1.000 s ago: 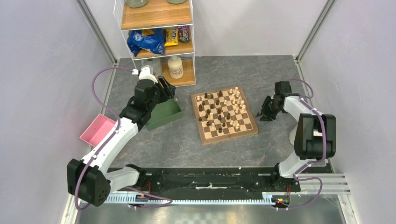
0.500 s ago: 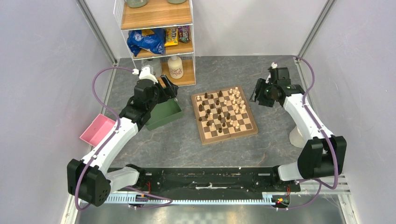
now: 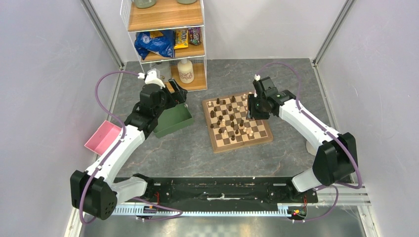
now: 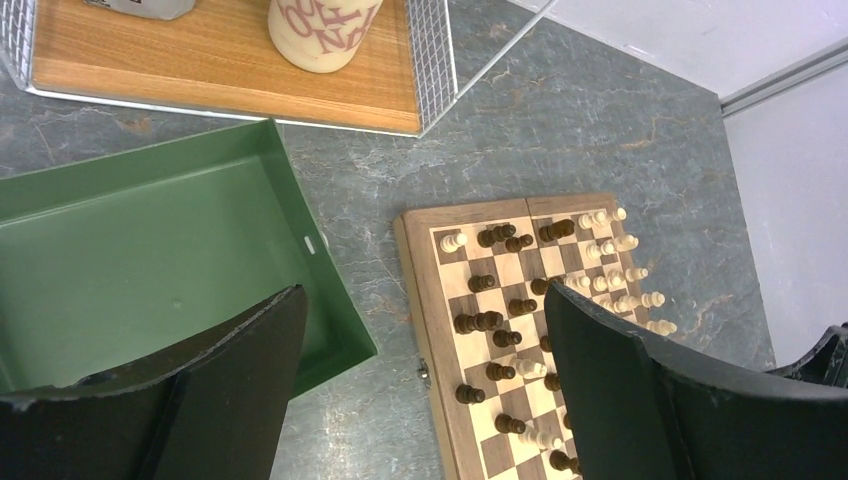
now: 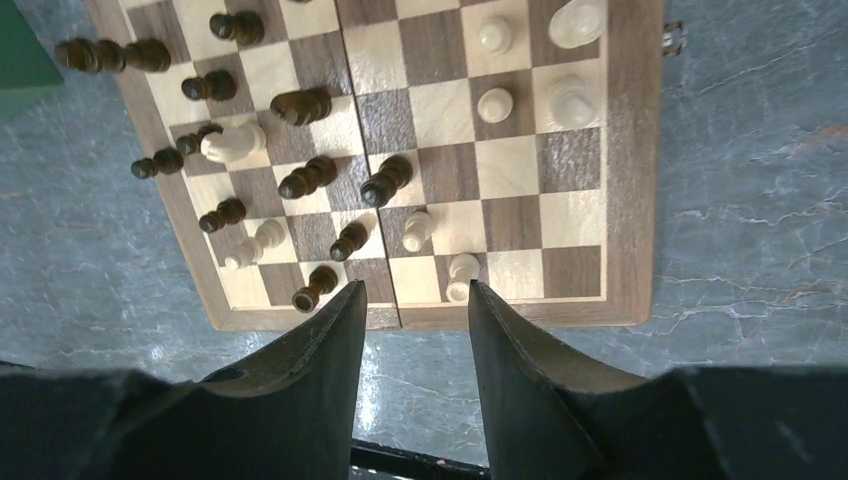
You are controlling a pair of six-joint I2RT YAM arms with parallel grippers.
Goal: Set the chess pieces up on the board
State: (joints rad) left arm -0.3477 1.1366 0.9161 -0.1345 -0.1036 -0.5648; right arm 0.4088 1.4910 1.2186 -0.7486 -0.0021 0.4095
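The board (image 3: 244, 142) lies in the middle of the table with dark brown pieces (image 3: 213, 114) and cream pieces (image 3: 252, 104) scattered over its squares. My right gripper (image 3: 253, 113) hovers over the board's far right part, open and empty. In the right wrist view its fingers (image 5: 330, 340) frame the board's near border (image 5: 630, 200), with dark pieces (image 5: 305, 105) and cream pieces (image 5: 232, 142) beyond. My left gripper (image 3: 177, 96) hangs wide open and empty over the green tray (image 3: 170, 121). The left wrist view shows the tray (image 4: 150, 250) and the board (image 4: 420, 320).
A pink tray (image 3: 103, 137) sits at the left wall. A wire-sided wooden shelf (image 3: 168, 44) stands at the back with a bottle (image 3: 186, 70) and snack bags (image 3: 155, 42). Grey walls close in on both sides.
My right arm has swung left, from the table beside the board's right edge to over the board's far right part. The left arm has hardly moved.
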